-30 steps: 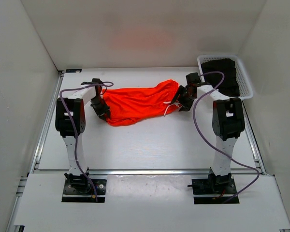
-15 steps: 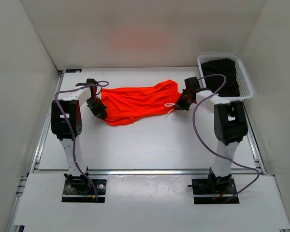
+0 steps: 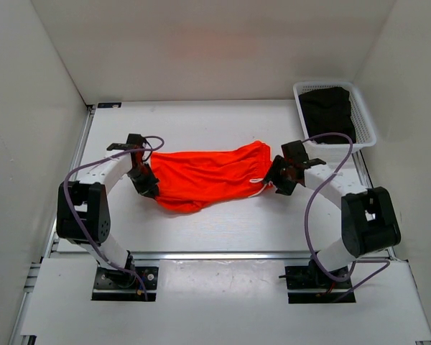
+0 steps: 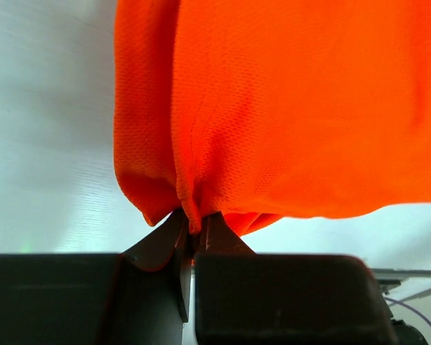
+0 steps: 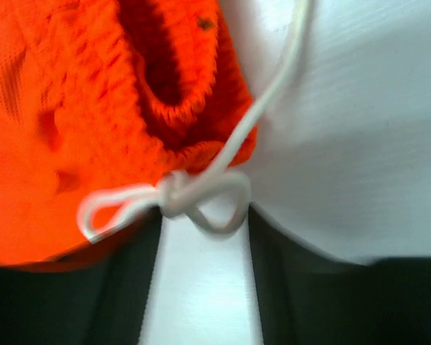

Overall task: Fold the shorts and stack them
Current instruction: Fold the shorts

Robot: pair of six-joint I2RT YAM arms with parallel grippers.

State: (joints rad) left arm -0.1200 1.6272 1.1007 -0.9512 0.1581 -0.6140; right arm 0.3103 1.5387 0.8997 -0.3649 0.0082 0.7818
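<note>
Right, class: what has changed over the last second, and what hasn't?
Both arms drew back toward their bases, dragging the shorts nearer them. The left gripper closed on the leg end; the right gripper now stands open at the waistband. The basket stayed put.

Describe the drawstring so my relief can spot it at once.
On the white table, orange shorts lie stretched across the middle. At their right end, just ahead of the right gripper, the drawstring comes out of the gathered waistband as a thin knotted cord. It is the only white thing against the orange cloth.
</note>
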